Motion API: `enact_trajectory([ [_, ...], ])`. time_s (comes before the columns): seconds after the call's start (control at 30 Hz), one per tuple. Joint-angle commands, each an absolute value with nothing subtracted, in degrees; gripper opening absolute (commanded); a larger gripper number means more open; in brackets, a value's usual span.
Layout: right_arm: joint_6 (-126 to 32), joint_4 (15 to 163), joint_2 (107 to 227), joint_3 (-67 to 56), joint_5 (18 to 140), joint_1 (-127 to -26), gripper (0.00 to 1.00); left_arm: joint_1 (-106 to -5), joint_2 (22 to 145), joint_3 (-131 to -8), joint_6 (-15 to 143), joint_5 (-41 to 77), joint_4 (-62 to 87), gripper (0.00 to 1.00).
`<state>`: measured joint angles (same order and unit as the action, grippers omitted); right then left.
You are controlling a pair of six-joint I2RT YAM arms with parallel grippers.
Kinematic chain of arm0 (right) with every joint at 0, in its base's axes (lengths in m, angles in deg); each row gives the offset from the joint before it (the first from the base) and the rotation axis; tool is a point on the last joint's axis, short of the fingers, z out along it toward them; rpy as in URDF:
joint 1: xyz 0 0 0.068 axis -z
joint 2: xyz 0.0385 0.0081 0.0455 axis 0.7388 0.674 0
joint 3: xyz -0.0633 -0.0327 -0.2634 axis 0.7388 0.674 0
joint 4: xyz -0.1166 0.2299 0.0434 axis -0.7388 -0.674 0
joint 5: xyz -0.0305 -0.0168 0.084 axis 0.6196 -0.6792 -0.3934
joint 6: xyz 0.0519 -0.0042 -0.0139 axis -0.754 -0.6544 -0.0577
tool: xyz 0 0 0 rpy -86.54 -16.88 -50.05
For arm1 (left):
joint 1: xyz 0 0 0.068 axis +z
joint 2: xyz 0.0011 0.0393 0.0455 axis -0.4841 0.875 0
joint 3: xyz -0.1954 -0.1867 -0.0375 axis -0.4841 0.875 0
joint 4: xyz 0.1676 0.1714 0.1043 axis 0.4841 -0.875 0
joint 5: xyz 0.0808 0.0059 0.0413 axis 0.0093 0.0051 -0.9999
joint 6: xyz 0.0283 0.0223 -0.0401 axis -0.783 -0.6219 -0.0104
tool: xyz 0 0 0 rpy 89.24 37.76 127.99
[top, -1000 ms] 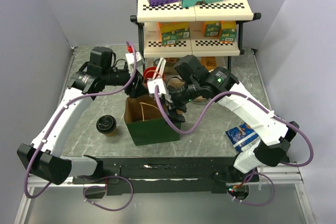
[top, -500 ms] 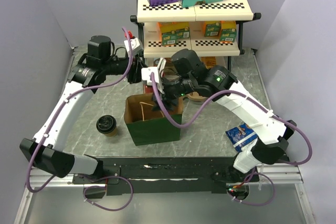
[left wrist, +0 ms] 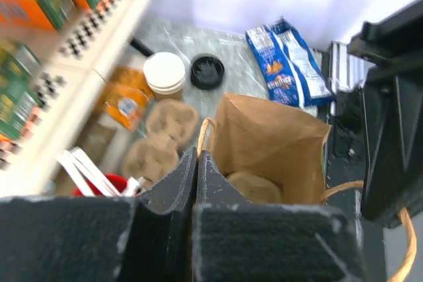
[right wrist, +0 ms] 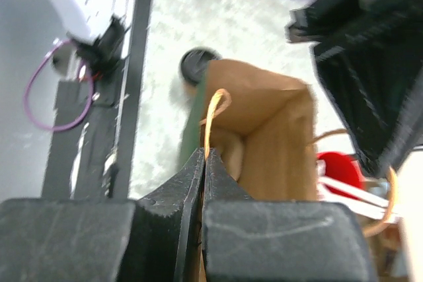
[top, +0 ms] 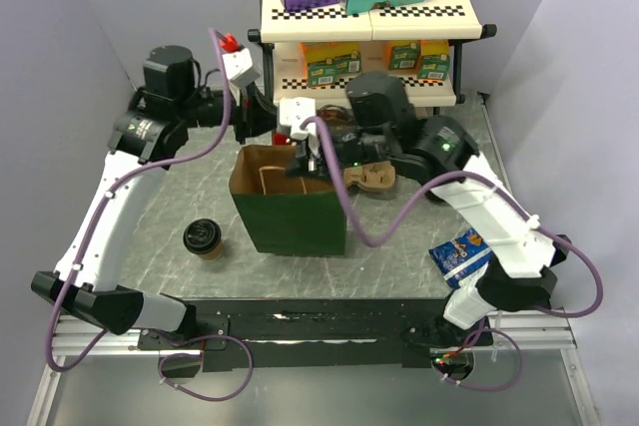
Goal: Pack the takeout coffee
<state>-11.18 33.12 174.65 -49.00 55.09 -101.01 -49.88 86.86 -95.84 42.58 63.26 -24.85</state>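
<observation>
left claw [left wrist: 196, 154]: pinched on a handle [left wrist: 201, 134]
right claw [right wrist: 203, 155]: pinched on other handle [right wrist: 211, 111]
tip: hold bag [top: 290, 221] mouth wide; coffee [top: 203, 238] sits left of it

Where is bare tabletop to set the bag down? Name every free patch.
Largest bare patch: grey tabletop between the green paper bag and the blue snack packet. A smaller one lies left of the black-lidded brown paper coffee cup. Crowded: behind the bag, at the foot of the black-framed shelf rack, around the moulded cardboard cup carrier.
</observation>
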Motion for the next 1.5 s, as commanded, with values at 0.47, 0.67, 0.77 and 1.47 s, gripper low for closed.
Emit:
enact_trajectory([
  [0.47, -12.34, 44.58, 170.71, -59.02, 61.26, -101.15, 0.0, -49.78, 92.19, -119.31, 37.85, 60.39, -27.55, 0.01],
  [0.67, -12.43, 45.47, 170.18, -58.06, 61.26, -101.24, 0.0, -49.78, 92.1, -119.22, 37.14, 59.78, -26.85, 0.01],
  [0.77, -12.34, 45.56, 170.01, -57.79, 61.26, -101.15, 0.0, -49.78, 92.1, -119.05, 36.96, 59.6, -26.76, 0.01],
  [1.47, -15.77, 42.75, 166.14, -46.28, 61.88, -97.37, 1.0, -49.78, 87.0, -100.14, 41.79, 48.7, -14.02, 0.99],
])
